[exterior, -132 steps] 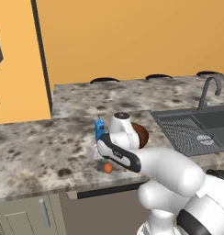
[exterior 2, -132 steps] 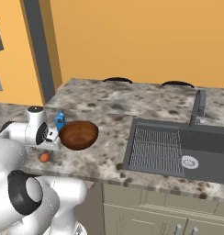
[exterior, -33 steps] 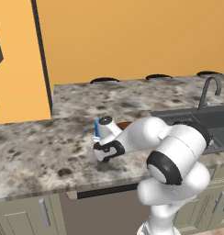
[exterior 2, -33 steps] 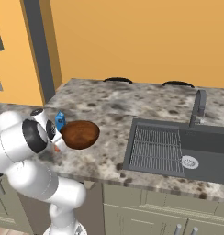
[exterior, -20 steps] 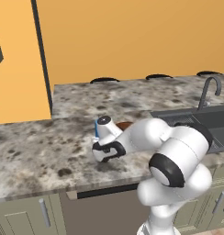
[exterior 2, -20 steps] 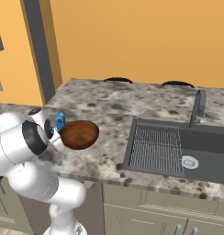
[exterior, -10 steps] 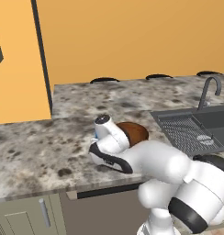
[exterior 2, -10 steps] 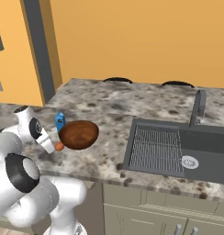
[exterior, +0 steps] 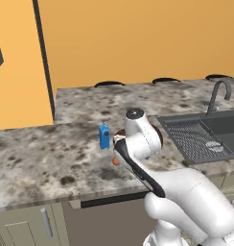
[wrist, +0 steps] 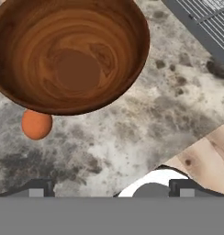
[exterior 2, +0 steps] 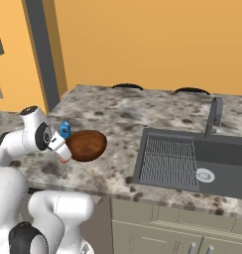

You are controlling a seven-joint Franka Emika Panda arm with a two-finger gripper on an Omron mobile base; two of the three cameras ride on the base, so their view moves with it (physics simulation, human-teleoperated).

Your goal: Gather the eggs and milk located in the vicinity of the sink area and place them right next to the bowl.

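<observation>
In the hand view my gripper [wrist: 111, 189] is open, its fingertips [wrist: 40, 187] far apart with nothing between them, hovering over the counter just in front of the wooden bowl [wrist: 72, 50]. An orange-brown egg [wrist: 36, 124] lies on the counter against the bowl's near side. The left base view shows that egg [exterior: 115, 161] below the blue milk carton [exterior: 104, 137], which stands upright just left of the bowl [exterior: 159, 139], mostly hidden by my arm. From the right, the bowl [exterior 2: 87, 145] sits beside the milk [exterior 2: 65, 129]. The sink [exterior 2: 192, 158] lies to the right.
The speckled stone counter [exterior: 52, 163] stretches left of the bowl up to an orange wall panel [exterior: 18, 62]. The counter's front edge runs close below the egg. A dark gooseneck tap [exterior: 218, 93] stands behind the sink [exterior: 205, 137]. Black stool tops [exterior 2: 127, 86] line the far edge.
The hand has lifted and pulled back from the counter beside the bowl, and its jaws have spread a little wider. The orange-brown egg lies nearer the bowl than in the oldest frames.
</observation>
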